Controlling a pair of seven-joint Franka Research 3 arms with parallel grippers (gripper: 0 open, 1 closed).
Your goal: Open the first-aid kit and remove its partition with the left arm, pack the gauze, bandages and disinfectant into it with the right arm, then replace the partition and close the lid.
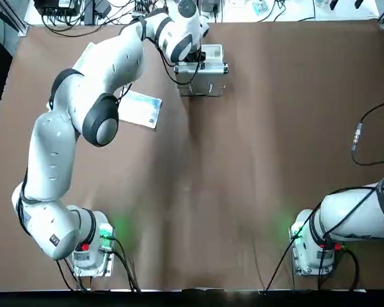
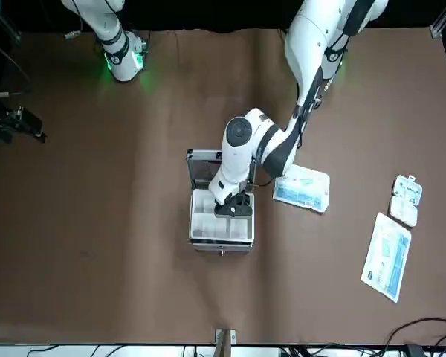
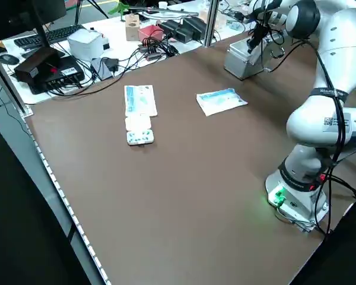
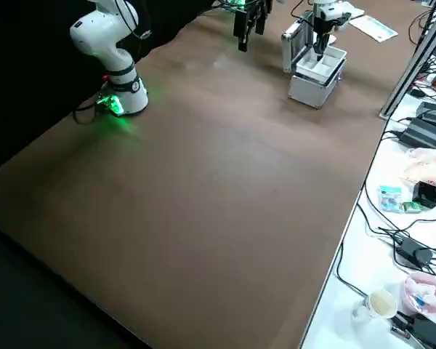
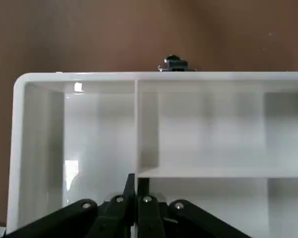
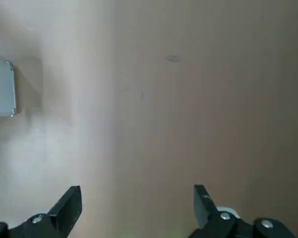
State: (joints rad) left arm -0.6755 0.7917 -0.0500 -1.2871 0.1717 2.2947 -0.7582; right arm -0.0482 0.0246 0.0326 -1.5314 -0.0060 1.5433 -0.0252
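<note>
brown tabletop (image 1: pixel 243 160) (white desk (image 3: pixel 130 44) behind)

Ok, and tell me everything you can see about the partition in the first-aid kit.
The partition is a shallow, glossy white tray, apparently plastic, with a raised rim, rounded corners and thin inner walls forming at least three compartments. It lies roughly level in the mouth of the open first-aid kit. The left tool is over it, its fingers closed on an inner wall; whether it bears any weight, I cannot tell.
</note>
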